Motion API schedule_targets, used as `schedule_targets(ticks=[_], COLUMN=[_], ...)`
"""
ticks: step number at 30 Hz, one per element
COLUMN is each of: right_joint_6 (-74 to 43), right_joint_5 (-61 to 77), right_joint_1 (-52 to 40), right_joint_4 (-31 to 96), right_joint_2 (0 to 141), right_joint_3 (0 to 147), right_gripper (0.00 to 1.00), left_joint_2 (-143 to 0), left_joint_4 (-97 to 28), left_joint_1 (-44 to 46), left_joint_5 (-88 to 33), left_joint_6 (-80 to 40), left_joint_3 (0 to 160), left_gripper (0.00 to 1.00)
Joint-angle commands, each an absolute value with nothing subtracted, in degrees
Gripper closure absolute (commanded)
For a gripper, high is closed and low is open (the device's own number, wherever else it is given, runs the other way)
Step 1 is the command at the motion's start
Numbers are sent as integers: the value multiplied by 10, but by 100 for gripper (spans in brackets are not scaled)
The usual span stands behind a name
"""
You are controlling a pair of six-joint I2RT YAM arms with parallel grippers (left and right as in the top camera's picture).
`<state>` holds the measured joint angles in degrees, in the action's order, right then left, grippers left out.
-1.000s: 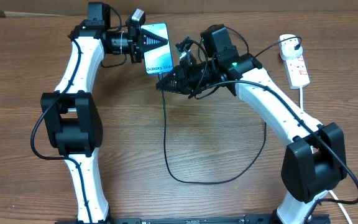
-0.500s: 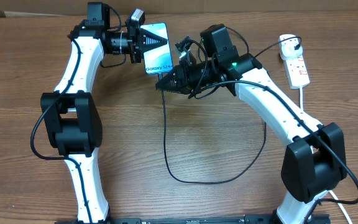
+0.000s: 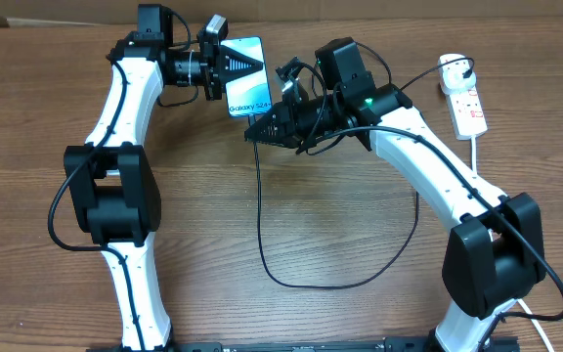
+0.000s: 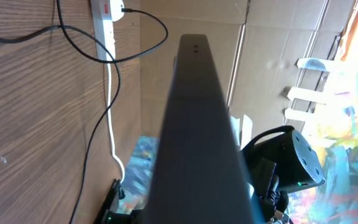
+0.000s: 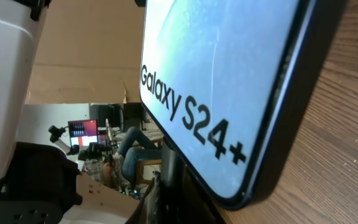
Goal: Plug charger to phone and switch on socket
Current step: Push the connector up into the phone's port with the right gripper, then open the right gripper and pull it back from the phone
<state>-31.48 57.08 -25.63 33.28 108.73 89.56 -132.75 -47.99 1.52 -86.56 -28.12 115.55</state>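
Left gripper (image 3: 225,66): clamped across the phone (image 3: 250,96), holding it screen up at the table's 12 o'clock (the left wrist view looks straight down its dark rim).

Right gripper (image 3: 259,129): at the phone's 5 o'clock, just beside its lower edge. It appears closed on the connector end of the charger (image 3: 260,215), whose cable runs out of its tip toward 6 o'clock, then loops back up to the right.

Whether the connector is seated cannot be told, as the tip is hidden. Judged: insertion is under way and not confirmed.

Socket (image 3: 469,110): at the phone's 3 o'clock, well apart from both grippers, with the plug adapter (image 3: 452,68) fitted at its far end. The switch position is too small to read. Judged: switching on remains to be done.
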Motion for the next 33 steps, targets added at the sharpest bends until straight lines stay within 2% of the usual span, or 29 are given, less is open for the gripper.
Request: schedule_targets(ticks=[1,8,20,21,24,26,29,33], right_joint_6=[-317,-317,-319,-319,-316,-316,-314,-305], right_joint_5=[549,548,545,545,551,554,554,554], right_joint_1=[-243,-237,-237,-237,-237,-237,-237,-236], right_joint_4=[313,313,313,314,314,316,318,320], right_joint_2=[1075,1075,1075,1075,1075,1075,1075,1075], right_joint_3=[901,901,901,901,901,901,901,901], right_gripper=[96,96,96,94,66,55,48,44], left_joint_2=[-1307,-1307,-1307,-1307,-1307,-1307,-1307,-1307], left_joint_4=[-502,-570,-578,-578,-570,-563,-552,-542], left_joint_1=[32,32,32,32,30,29,25,19], left_joint_5=[-907,-907,-907,-907,-907,-906,-906,-895], left_joint_6=[-240,-169,-162,-162,-163,-163,-163,-163], left_joint_3=[1164,1164,1164,1164,1164,1164,1164,1164], left_gripper=[96,96,96,96,96,96,96,96])
